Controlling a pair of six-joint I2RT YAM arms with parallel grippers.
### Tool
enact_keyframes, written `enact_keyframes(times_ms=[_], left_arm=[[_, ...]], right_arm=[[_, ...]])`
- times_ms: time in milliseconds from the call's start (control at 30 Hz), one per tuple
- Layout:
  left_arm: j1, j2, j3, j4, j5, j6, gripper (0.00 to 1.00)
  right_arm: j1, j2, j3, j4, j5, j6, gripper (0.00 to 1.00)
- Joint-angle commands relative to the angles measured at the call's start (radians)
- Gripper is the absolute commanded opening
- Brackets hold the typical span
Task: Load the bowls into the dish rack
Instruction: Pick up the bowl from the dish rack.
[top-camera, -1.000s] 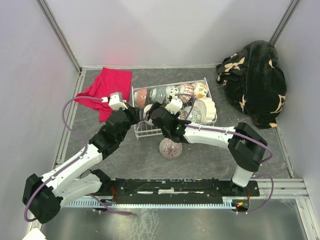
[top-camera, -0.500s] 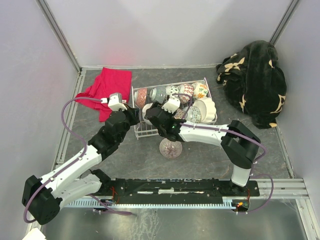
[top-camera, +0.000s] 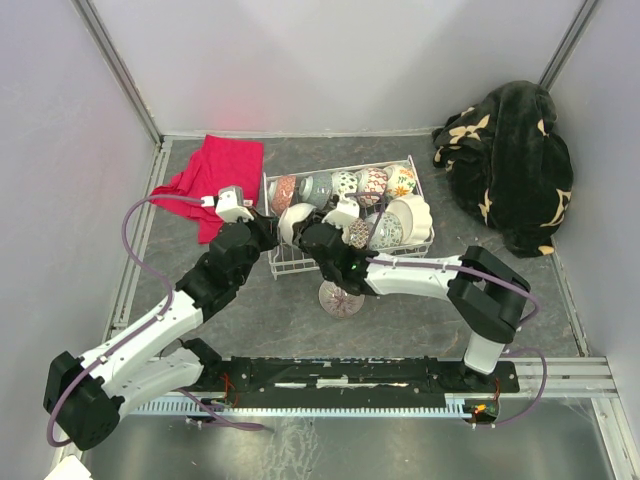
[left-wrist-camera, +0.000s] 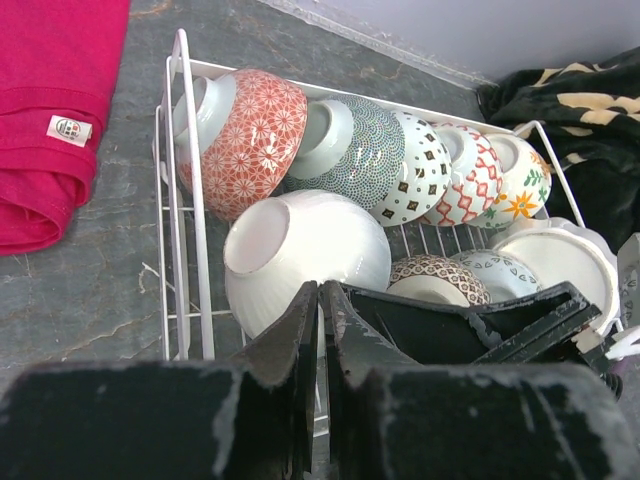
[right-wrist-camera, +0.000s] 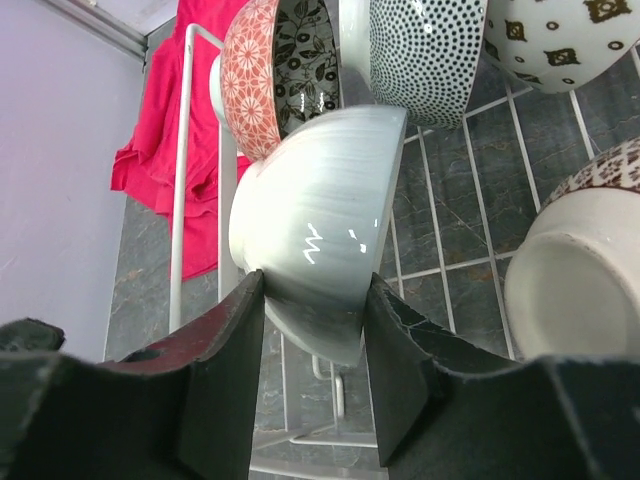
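The white wire dish rack (top-camera: 290, 266) holds a back row of patterned bowls on edge, from a red lattice bowl (top-camera: 284, 192) to a floral one (top-camera: 402, 181). A plain white bowl (top-camera: 296, 222) lies on its side in the rack's front left corner. My right gripper (top-camera: 314, 238) is closing on it; in the right wrist view both fingers (right-wrist-camera: 235, 330) press the white bowl (right-wrist-camera: 320, 215). My left gripper (top-camera: 262, 228) is shut and empty at the rack's left front, its tips (left-wrist-camera: 320, 292) against the white bowl (left-wrist-camera: 300, 240). Another patterned bowl (top-camera: 341, 297) sits on the table before the rack.
A red cloth (top-camera: 215, 175) lies left of the rack, right beside its wire wall (left-wrist-camera: 180, 150). A black floral blanket (top-camera: 510, 160) is heaped at the back right. More bowls (top-camera: 405, 218) fill the rack's right half. Grey walls close in the table.
The right gripper's jaws have closed in from wide open onto the white bowl, and the bowl now shows more to the left of the gripper. The left arm has stayed put.
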Motion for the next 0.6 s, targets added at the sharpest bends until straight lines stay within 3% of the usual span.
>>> enact_keyframes(times_ms=[0,133,300,567], left_arm=[[0.004,-0.02,-0.001,0.025,-0.034,0.02,0.12],[0.004,-0.025,-0.003,0.025,-0.036,0.02,0.12],[0.004,-0.036,-0.007,0.025,-0.044,0.02,0.11],[0.004,-0.053,-0.015,0.027,-0.051,0.017,0.11]], right_arm=[[-0.013,-0.038,-0.098,0.178,-0.029,-0.124,0.33],[-0.014,-0.043,-0.152,0.376,-0.094,-0.191,0.17],[-0.013,-0.048,-0.17,0.47,-0.14,-0.23,0.02],[-0.014,-0.091,-0.2,0.583,-0.222,-0.273,0.01]])
